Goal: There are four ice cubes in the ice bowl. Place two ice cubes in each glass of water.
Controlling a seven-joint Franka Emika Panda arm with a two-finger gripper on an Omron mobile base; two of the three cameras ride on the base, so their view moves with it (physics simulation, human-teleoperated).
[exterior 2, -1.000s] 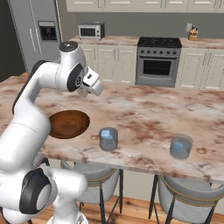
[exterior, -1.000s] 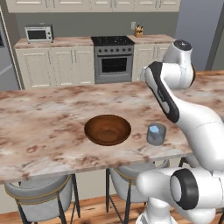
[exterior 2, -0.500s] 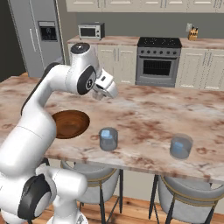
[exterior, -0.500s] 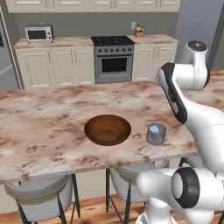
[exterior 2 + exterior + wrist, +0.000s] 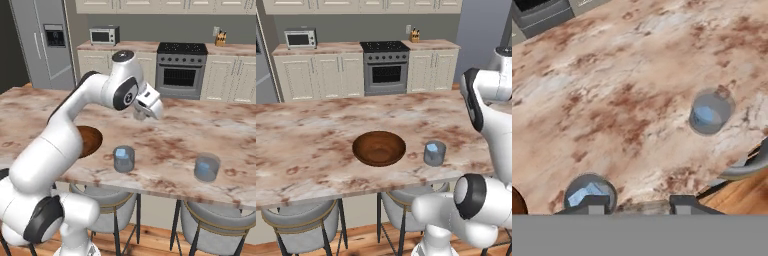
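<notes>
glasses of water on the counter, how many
2: the near glass stands just right of the ice bowl; the far glass stands further right, near the counter's front edge.

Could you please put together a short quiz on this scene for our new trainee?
1. True or false: the bowl is empty.
2. How many glasses stand on the counter?
3. The gripper hovers over: A the bowl, B bare counter, C the stove.
Key: 1 true; 2 two; 3 B.
</notes>
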